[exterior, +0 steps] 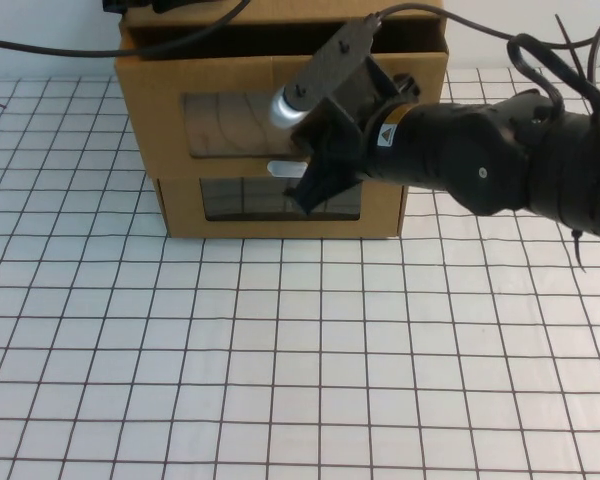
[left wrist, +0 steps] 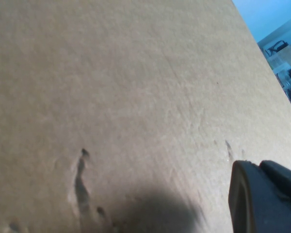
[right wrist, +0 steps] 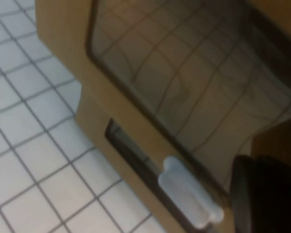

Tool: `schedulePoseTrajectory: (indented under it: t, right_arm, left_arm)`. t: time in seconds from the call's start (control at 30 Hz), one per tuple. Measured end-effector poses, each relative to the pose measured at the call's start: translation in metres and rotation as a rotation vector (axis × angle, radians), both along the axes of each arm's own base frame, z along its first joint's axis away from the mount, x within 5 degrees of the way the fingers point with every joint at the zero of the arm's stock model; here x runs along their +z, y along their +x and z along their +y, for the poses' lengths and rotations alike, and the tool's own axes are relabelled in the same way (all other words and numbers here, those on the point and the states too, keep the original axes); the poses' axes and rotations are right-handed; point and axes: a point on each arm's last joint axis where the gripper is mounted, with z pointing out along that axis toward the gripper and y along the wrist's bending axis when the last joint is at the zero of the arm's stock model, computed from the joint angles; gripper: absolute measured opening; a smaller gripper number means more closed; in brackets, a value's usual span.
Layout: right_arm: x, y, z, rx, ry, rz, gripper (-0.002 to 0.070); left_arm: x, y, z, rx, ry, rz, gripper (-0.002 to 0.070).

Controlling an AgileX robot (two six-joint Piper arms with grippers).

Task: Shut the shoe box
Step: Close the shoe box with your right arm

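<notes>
The brown cardboard drawer-style shoe box (exterior: pixel 230 110) sits atop a like cardboard box (exterior: pixel 280 212) at the gridded white table (exterior: pixel 280 360) rear. Right gripper (exterior: pixel 315 185) is at its front beside the white oval tab (exterior: pixel 285 168); left gripper (left wrist: pixel 262 199) faces bare cardboard. Finger spread of either: cannot tell.

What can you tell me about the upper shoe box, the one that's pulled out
The shoe box is brown cardboard, a drawer stacked on a similar lower box. Its front has a clear rectangular window with a small white tab handle below. It sits slid forward, overhanging the lower box, a dark gap open behind its front panel. The right hand is against the front near the handle. The left hand is beside plain cardboard.
</notes>
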Motion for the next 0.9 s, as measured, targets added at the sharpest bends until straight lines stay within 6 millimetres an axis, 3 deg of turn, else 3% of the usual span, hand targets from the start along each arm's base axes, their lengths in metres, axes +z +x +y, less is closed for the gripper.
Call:
schedulePoseTrajectory:
  t: [0.27, 0.5, 0.7, 0.9]
  right_arm:
    - [0.005, 0.009, 0.009, -0.008, 0.041, 0.031, -0.0013]
    - [0.002, -0.001, 0.017, 0.064, -0.021, 0.092, -0.0014]
    - [0.006, -0.021, 0.042, 0.227, -0.019, 0.028, -0.0013]
    - [0.015, -0.013, 0.051, 0.187, 0.091, -0.069, -0.0013]
  left_arm:
    - [0.000, 0.000, 0.000, 0.000, 0.000, 0.000, -0.0006]
    - [0.000, 0.000, 0.000, 0.000, 0.000, 0.000, -0.0006]
    - [0.000, 0.000, 0.000, 0.000, 0.000, 0.000, -0.0006]
    - [0.000, 0.000, 0.000, 0.000, 0.000, 0.000, -0.0006]
